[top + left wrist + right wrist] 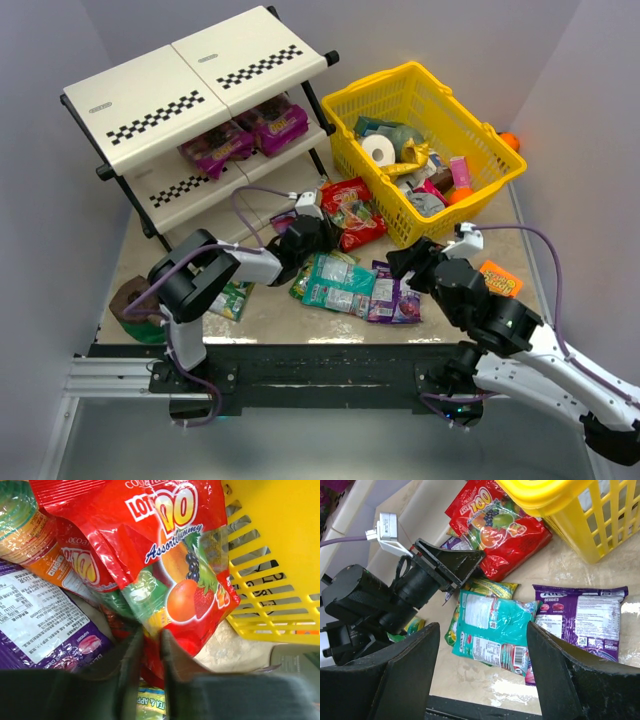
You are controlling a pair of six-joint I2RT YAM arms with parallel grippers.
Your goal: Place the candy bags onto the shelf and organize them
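The shelf [190,90] stands at the back left, with two purple-magenta candy bags [245,135] on its middle tier. My left gripper [318,232] is shut on the lower edge of a red fruit-print candy bag [175,555], which lies beside the basket [280,555]. That red bag also shows in the top view [350,210] and the right wrist view [495,525]. My right gripper [482,630] is wide open and empty above a purple bag, with a teal bag to its left. A green bag [232,298] lies under the left arm.
A yellow mesh basket [480,130] full of mixed items stands at the back right. A small orange box [500,278] lies by the right arm. A brown and green object [135,300] sits at the near left. More bags lie under the red one [40,625].
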